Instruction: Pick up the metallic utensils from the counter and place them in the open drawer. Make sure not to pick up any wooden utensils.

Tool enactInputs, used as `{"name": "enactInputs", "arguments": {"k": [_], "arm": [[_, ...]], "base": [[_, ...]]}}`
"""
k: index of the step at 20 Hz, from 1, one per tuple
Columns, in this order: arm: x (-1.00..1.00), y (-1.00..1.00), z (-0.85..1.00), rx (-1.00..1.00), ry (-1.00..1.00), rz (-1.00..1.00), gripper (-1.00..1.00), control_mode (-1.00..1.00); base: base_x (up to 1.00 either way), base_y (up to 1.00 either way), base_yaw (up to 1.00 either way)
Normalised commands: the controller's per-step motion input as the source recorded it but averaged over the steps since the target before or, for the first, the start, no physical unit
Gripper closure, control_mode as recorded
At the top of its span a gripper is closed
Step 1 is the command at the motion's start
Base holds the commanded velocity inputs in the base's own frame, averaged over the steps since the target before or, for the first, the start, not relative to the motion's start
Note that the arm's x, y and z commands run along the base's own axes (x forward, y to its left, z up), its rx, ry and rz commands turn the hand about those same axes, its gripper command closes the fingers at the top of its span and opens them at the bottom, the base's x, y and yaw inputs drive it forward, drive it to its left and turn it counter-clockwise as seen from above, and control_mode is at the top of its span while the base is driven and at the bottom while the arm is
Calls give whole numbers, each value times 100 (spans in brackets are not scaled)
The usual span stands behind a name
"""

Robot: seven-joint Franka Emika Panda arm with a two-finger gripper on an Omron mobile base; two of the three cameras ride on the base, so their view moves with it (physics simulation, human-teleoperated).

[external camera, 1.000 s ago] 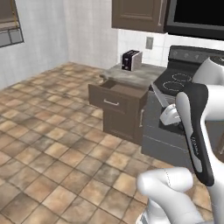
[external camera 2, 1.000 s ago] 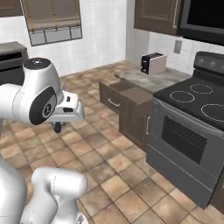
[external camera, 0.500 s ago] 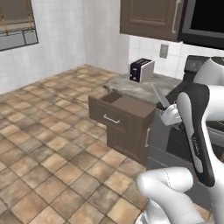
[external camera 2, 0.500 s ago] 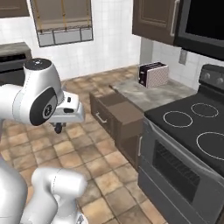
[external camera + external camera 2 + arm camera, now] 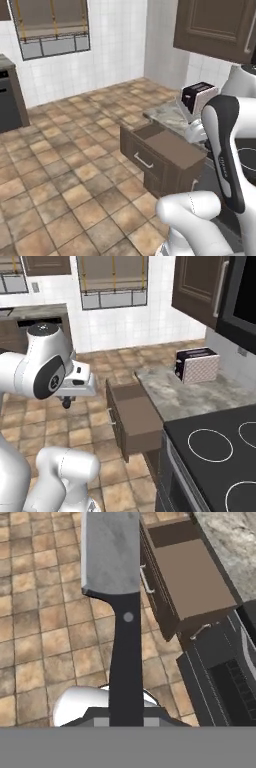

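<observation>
The left base view shows a brown tiled floor (image 5: 60, 165) on the left, with a window (image 5: 50, 25) on the white wall above it. Next comes the open drawer (image 5: 160, 150), dark brown, pulled out from its cabinet with a thin silver handle on the front. Just behind it is a grey marbled worktop (image 5: 167, 114), and a toaster (image 5: 197, 97) stands on that. On the far right the white arm (image 5: 225, 150) rises up and hides part of the stove. In the right base view the arm (image 5: 45, 366) is on the left, with the tool (image 5: 66, 402) hanging under it over the floor, to the left of the drawer (image 5: 135, 416). I cannot tell from here how its fingers stand. To the right of the drawer lie the worktop (image 5: 200, 396) and the toaster (image 5: 197, 365), and then the black stove top (image 5: 220, 446) with white rings. In the hand view the knife (image 5: 117, 587) stands up the middle of the picture, black handle at the bottom and grey blade at the top. The tool (image 5: 126, 719) is closed on the knife handle at the very bottom, though its fingers are mostly hidden. The floor (image 5: 45, 612) is far below on the left. The drawer (image 5: 190, 572) is to the right of the knife, and the knife is not inside it.
</observation>
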Motion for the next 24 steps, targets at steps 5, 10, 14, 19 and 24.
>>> {"name": "enactInputs", "arguments": {"k": [5, 10, 14, 19, 24], "arm": [[0, 0, 0, 0, 0, 0, 100, 100], [0, 0, 0, 0, 0, 0, 100, 100], [0, 0, 0, 0, 0, 0, 100, 100], [0, 0, 0, 0, 0, 0, 100, 100], [0, 0, 0, 0, 0, 0, 100, 100]], "base": [[20, -63, 42], [0, -55, 39], [5, -53, 32], [-1, -50, 22], [0, -12, 7]]}}
